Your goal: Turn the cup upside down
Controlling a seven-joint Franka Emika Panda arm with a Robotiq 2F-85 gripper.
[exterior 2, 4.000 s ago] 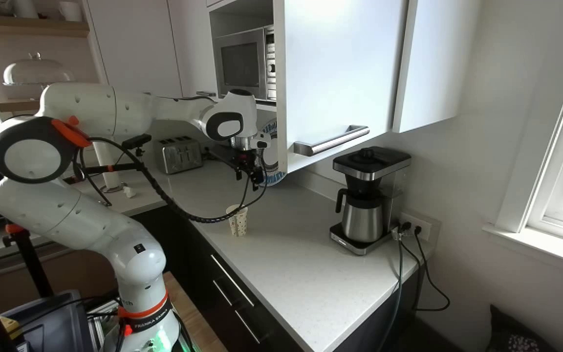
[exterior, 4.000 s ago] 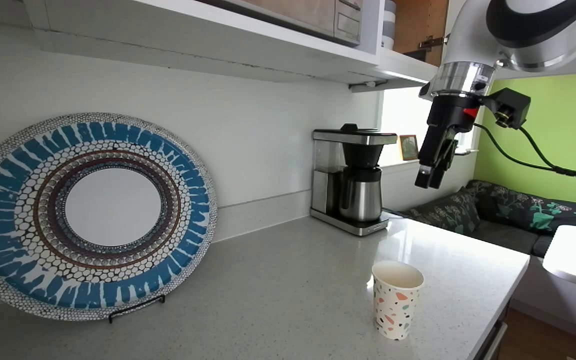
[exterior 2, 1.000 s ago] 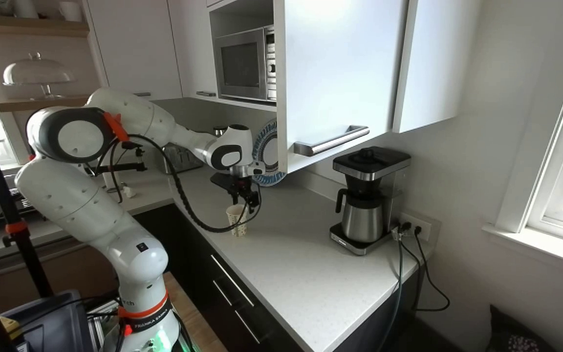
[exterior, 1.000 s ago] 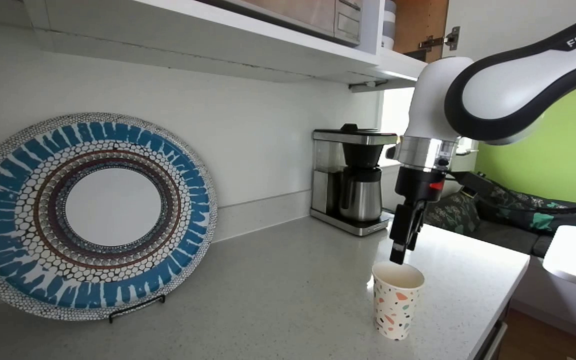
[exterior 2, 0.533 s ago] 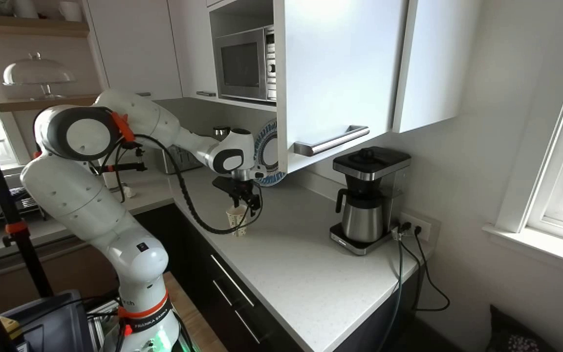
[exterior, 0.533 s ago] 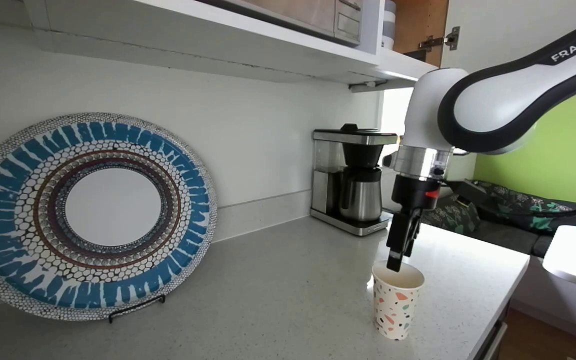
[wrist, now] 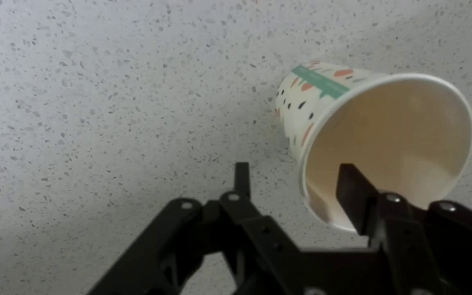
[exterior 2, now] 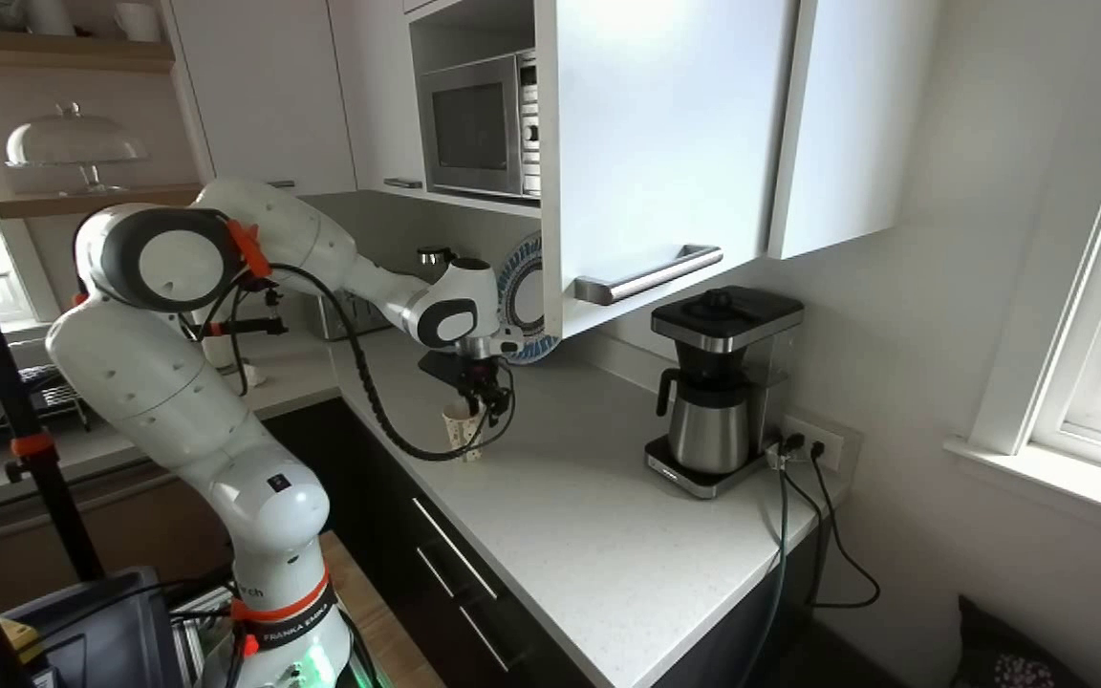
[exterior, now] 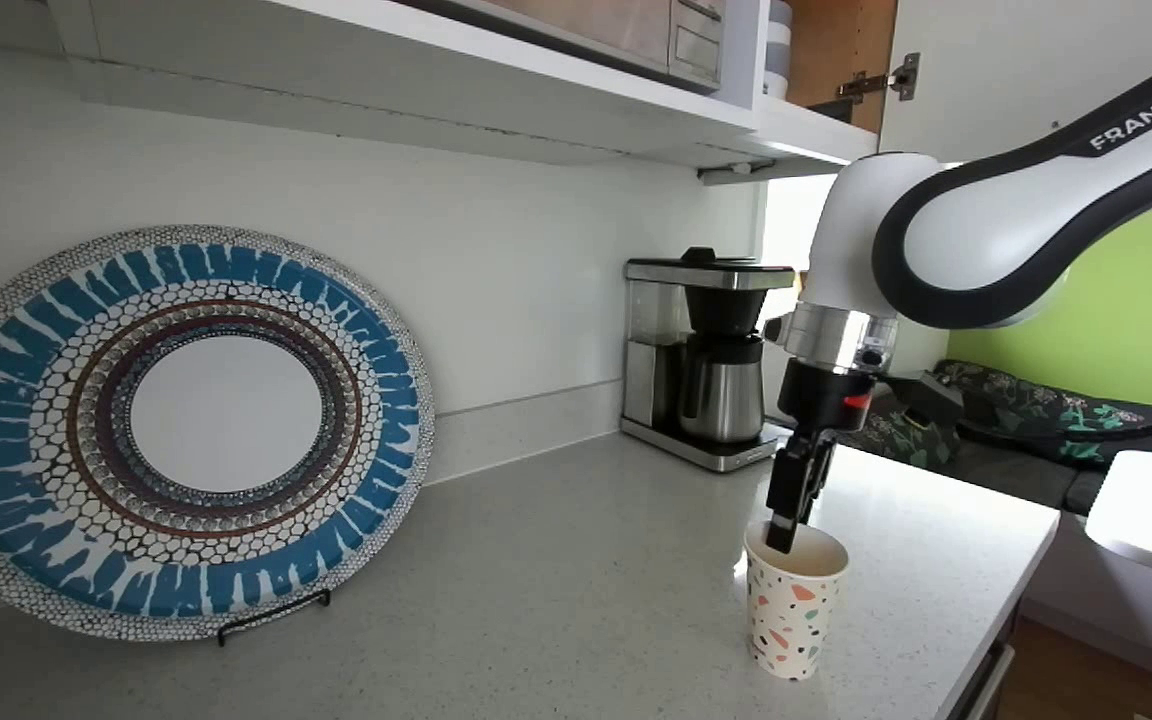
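Observation:
The cup (exterior: 791,625), white paper with reddish-orange and green flecks, stands upright on the counter, its mouth facing up. In an exterior view my arm's cable crosses in front of the cup (exterior 2: 455,430). My gripper (exterior: 792,534) points down over the rim. In the wrist view the gripper (wrist: 294,164) is open, its fingers apart on either side of the cup's near rim. The right finger (wrist: 355,192) overlaps the mouth of the cup (wrist: 301,94), while the left finger (wrist: 242,178) is outside over bare counter. Neither finger touches the cup wall in that view.
A coffee maker (exterior: 651,380) stands against the wall behind the cup. On a black stand leans a large round decorated plate (exterior: 386,400). Overhead are a cabinet (exterior: 436,90) and, in an exterior view, a cabinet door (exterior 2: 665,143). The counter's edge (exterior: 1006,600) runs close beside the cup.
My gripper has come down from high above the counter to the cup's rim, sinking slightly more in the last half second. Its fingers have drawn somewhat closer together. The cup has not moved.

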